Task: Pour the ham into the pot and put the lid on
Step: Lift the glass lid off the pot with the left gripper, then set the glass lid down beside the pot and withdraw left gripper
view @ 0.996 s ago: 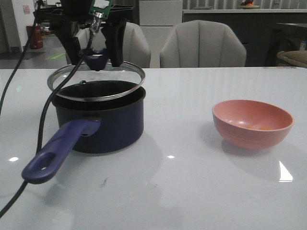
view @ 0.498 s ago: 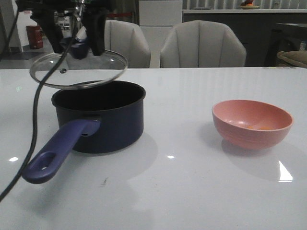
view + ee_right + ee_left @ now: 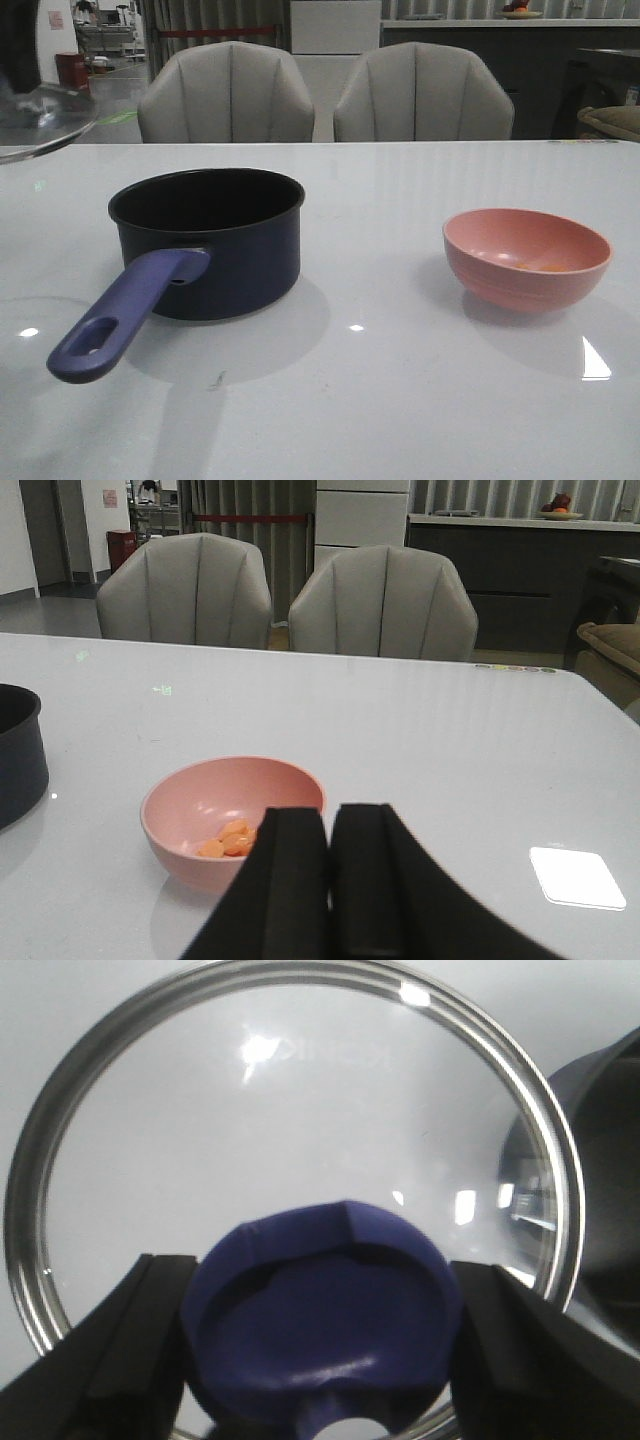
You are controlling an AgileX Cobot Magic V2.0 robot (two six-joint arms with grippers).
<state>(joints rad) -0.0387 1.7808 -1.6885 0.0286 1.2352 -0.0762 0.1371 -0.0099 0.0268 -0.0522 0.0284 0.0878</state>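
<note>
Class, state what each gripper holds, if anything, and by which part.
The left gripper holds the lid by its dark blue knob, fingers either side. The right gripper is shut and holds nothing.

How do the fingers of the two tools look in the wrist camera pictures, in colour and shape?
The left tool has black fingers with flat, angular, wedge-like faces. The right tool has two matte black fingers, broad and block-like with rounded tips. No cables or markings show on either in these pictures.

Left gripper [image 3: 320, 1345]: matte black wedge fingers [image 3: 120, 1350]. Right gripper [image 3: 330, 880]: black flat fingers [image 3: 285, 880].
</note>
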